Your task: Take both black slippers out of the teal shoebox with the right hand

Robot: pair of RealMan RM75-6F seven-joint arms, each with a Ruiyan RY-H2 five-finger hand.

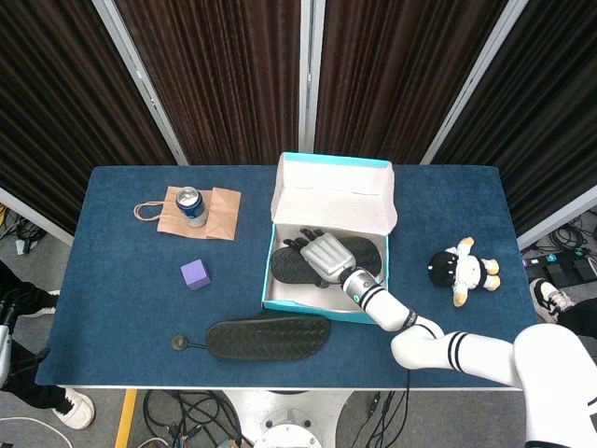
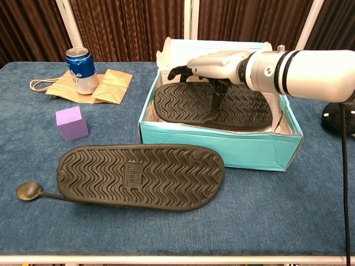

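Note:
The teal shoebox (image 1: 281, 201) (image 2: 222, 147) stands open at mid table with its lid up at the back. One black slipper (image 1: 291, 269) (image 2: 183, 103) lies sole-up inside it. The other black slipper (image 1: 269, 336) (image 2: 141, 176) lies sole-up on the table in front of the box. My right hand (image 1: 323, 254) (image 2: 213, 65) hovers low inside the box over the slipper, fingers spread toward the left. Its thumb points down and touches the sole near the middle. Nothing is gripped. My left hand shows partly at the far left edge of the head view, off the table.
A blue can (image 1: 191, 205) (image 2: 79, 68) stands on a brown paper bag (image 1: 219, 213) (image 2: 111, 83) at the back left. A purple cube (image 1: 195, 273) (image 2: 72, 122) and a black spoon (image 1: 177, 343) (image 2: 28, 191) lie left of the loose slipper. A plush toy (image 1: 462, 271) (image 2: 338, 116) lies right of the box.

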